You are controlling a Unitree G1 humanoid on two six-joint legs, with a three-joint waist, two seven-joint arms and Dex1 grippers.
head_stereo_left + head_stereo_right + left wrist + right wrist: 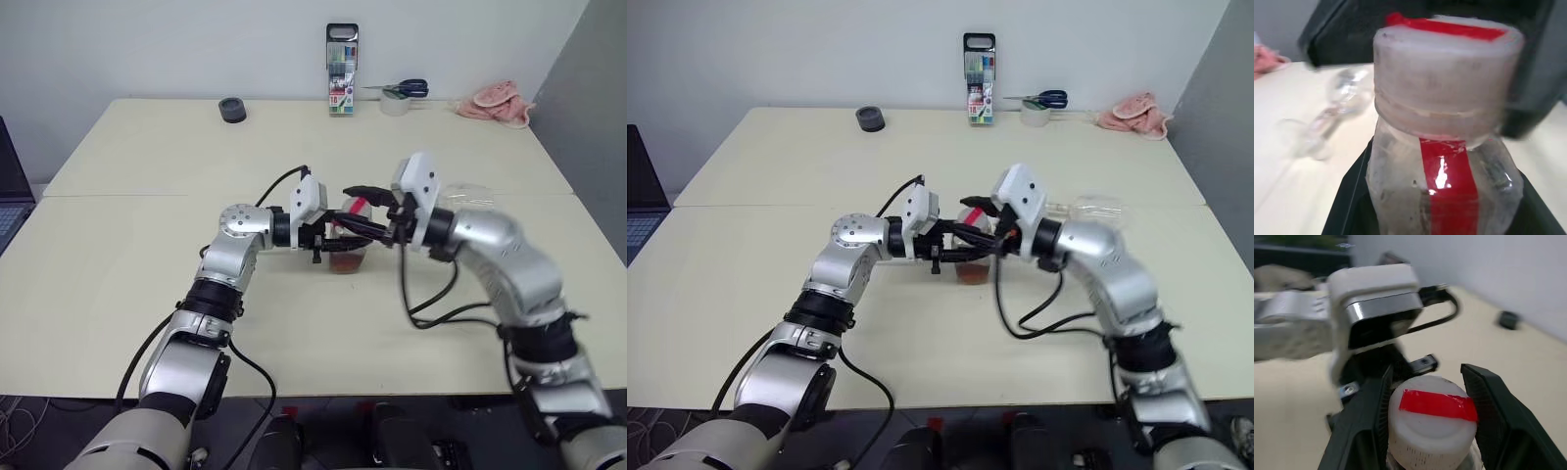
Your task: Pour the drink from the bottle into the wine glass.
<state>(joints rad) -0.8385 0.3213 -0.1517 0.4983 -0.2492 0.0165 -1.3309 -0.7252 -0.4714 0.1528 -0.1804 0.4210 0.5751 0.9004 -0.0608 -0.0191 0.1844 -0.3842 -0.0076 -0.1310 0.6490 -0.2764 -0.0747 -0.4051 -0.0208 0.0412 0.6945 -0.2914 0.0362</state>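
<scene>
The bottle [1444, 196] is held upright above the table's middle, clear with a red label stripe, and my left gripper [343, 245] is shut on its body from the left. A little reddish-brown drink [345, 262] sits in its bottom. From the right, my right gripper [1427, 374] is shut on the white cap [1432, 416] with its red strip, one finger on each side. The wine glass [470, 194] lies on its side on the table behind my right forearm, empty.
Along the far edge stand a marker-pen case [342, 70], a black tape roll [232, 110], scissors on a white roll [404, 93] and a pink cloth [500, 103]. A laptop [10, 196] sits off the table's left side.
</scene>
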